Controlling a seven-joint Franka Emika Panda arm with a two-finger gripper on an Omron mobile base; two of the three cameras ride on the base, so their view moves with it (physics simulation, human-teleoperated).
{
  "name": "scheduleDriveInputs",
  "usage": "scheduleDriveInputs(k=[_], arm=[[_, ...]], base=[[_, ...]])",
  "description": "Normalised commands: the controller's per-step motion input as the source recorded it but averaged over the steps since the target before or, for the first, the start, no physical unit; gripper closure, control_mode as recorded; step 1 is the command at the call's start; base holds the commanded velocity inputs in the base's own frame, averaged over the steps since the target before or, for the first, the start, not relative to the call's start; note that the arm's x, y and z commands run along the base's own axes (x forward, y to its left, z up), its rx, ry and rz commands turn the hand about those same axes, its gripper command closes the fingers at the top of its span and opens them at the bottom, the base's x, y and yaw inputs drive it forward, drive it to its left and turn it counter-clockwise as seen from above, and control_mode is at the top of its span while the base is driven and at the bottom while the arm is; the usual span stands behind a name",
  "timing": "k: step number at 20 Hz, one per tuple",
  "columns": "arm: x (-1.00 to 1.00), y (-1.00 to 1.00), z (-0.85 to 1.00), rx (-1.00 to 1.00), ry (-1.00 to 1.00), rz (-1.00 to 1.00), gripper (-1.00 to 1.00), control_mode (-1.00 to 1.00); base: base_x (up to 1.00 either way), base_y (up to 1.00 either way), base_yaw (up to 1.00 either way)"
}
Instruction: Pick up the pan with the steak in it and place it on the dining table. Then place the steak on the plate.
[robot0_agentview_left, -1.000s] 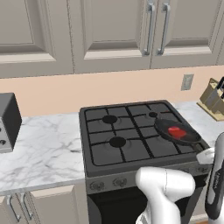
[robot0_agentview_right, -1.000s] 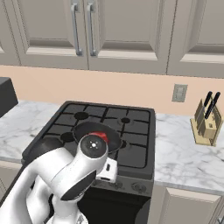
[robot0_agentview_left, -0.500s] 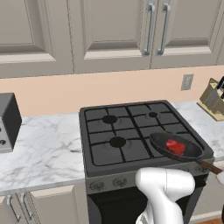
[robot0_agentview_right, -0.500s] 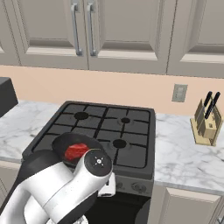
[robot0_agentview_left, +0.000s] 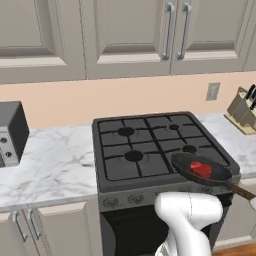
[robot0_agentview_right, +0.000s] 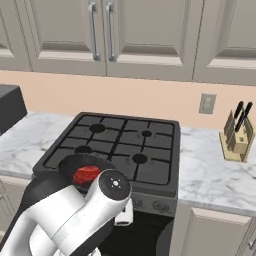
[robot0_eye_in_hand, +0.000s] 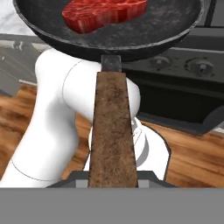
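Observation:
The black pan (robot0_agentview_left: 186, 165) hangs in the air over the stove's front right corner, with the red steak (robot0_agentview_left: 201, 170) lying in it. Its brown handle (robot0_agentview_left: 241, 191) points right and toward me. In the hand view my gripper (robot0_eye_in_hand: 113, 181) is shut on the end of the handle (robot0_eye_in_hand: 111, 131), and the pan (robot0_eye_in_hand: 144, 30) with the steak (robot0_eye_in_hand: 103, 13) is at the top. From the right base view the pan (robot0_agentview_right: 75, 164) and steak (robot0_agentview_right: 87, 174) show partly behind my arm. The dining table and the plate are out of view.
The black gas stove (robot0_agentview_left: 145, 145) stands between marble counters. A knife block (robot0_agentview_left: 243, 111) sits on the right counter and a dark toaster (robot0_agentview_left: 10, 132) on the left one. Grey cabinets hang above. Wooden floor (robot0_eye_in_hand: 192, 157) lies below the pan.
The pan with the steak has come off the front right burner and moved toward me, past the stove's front edge. My arm has swung back with it.

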Motion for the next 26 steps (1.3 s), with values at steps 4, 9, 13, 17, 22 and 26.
scheduleDriveInputs(k=[4, 9, 13, 17, 22, 26], arm=[[0.0, 0.0, 0.0, 0.0, 0.0, 0.0, 1.0, 1.0], [0.0, 0.0, 0.0, 0.0, 0.0, 0.0, 1.0, 1.0], [0.0, 0.0, 0.0, 0.0, 0.0, 0.0, 1.0, 1.0], [0.0, 0.0, 0.0, 0.0, 0.0, 0.0, 1.0, 1.0], [0.0, 0.0, 0.0, 0.0, 0.0, 0.0, 1.0, 1.0], [0.0, 0.0, 0.0, 0.0, 0.0, 0.0, 1.0, 1.0]], base=[[-0.68, 0.0, 0.23], [-0.26, -0.05, 0.44], [-0.21, -0.06, 0.47], [-0.19, -0.05, 0.48], [-0.18, -0.04, 0.48], [-0.15, -0.02, 0.49]])
